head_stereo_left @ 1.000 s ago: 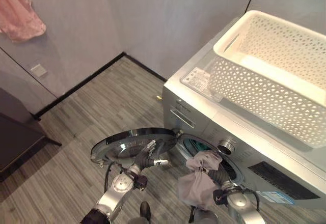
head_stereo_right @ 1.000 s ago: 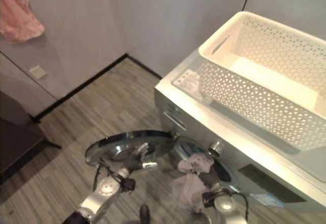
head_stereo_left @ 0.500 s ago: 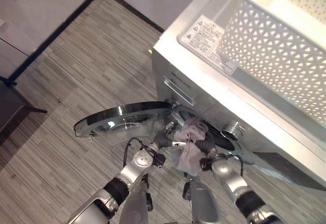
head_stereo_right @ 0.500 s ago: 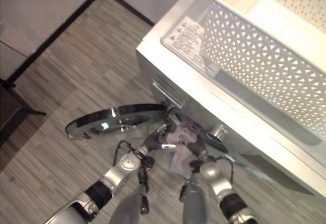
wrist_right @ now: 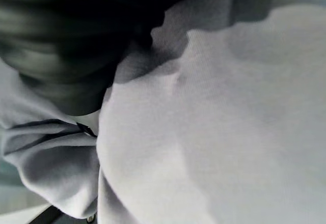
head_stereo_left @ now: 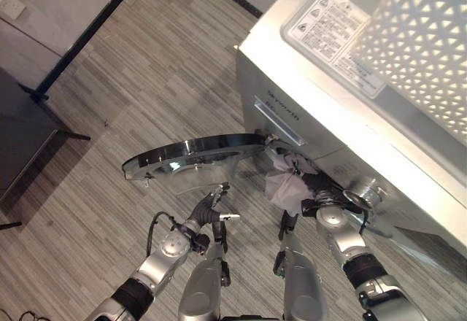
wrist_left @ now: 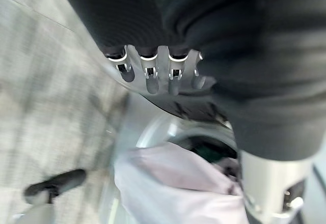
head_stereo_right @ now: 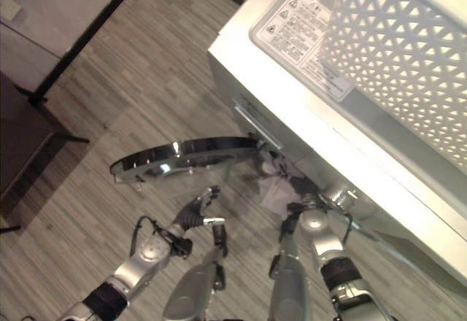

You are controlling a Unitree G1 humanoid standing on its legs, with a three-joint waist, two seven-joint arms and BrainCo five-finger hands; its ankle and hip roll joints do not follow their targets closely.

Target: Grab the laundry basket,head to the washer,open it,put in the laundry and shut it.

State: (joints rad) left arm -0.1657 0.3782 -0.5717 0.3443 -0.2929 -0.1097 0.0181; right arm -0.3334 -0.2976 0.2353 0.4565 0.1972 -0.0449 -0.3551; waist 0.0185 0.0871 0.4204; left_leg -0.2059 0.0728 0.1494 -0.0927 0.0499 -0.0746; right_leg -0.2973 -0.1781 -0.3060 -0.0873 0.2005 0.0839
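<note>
Washer [head_stereo_left: 350,128]: standing at about 2 o'clock in the head view, silver, its front facing the robot and its round opening showing behind the cloth.

Washer door [head_stereo_left: 195,153]: hanging open, swung out toward 9 o'clock from its hinge by the opening, its chrome rim catching the light over the wood-look floor [head_stereo_left: 124,95].

Laundry basket [head_stereo_right: 408,51]: sitting on top of the washer at about 1 o'clock, white with lattice walls, beside the label sheet [head_stereo_left: 337,31] stuck on the lid.

Laundry [head_stereo_left: 290,184]: a pale grey bundle of cloth bunching right at the mouth of the washer, partly inside the opening and partly hanging out below it; the right wrist view is showing its folds from very close [wrist_right: 214,132].

Right robot hand [head_stereo_left: 318,190]: reaching up to the opening at about 5 o'clock from the door hinge, its dark fingers curling round the cloth and gripping it against the drum's edge.

Left robot hand [head_stereo_left: 206,210]: hovering just under the open door, near its rim and apart from the laundry, fingers loosely extended and holding nothing; its wrist view is showing the finger row [wrist_left: 153,71] pointing toward the door glass.
</note>
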